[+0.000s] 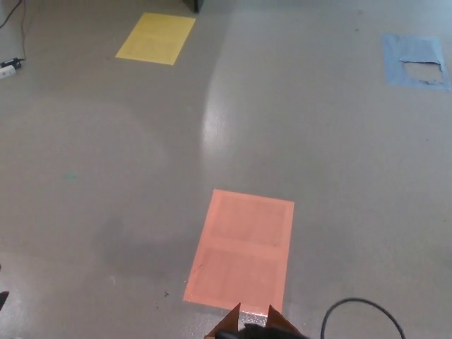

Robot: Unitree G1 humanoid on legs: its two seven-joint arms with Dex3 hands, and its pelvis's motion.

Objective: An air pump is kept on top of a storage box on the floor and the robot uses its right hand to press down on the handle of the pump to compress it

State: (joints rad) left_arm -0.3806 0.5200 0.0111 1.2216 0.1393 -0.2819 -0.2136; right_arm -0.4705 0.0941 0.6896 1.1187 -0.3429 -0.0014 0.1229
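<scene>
Only a dark sliver of my right hand (263,333) shows at the bottom edge of the head view, too little to see how it is set. Two small brown pointed pieces (230,319) stick up beside it at the bottom edge, with something pale between them. I cannot tell what they belong to. The black cable (359,301) of my right arm loops up at the bottom right. Neither the air pump nor its handle nor the top of the storage box is in the picture. My left hand shows only its dark fingertips at the lower left edge.
The grey floor carries an orange rectangle (242,246) just beyond the bottom edge, a yellow rectangle (156,38) far left and a torn blue patch (415,60) far right. A white plug and cord (8,67) lie at the left edge.
</scene>
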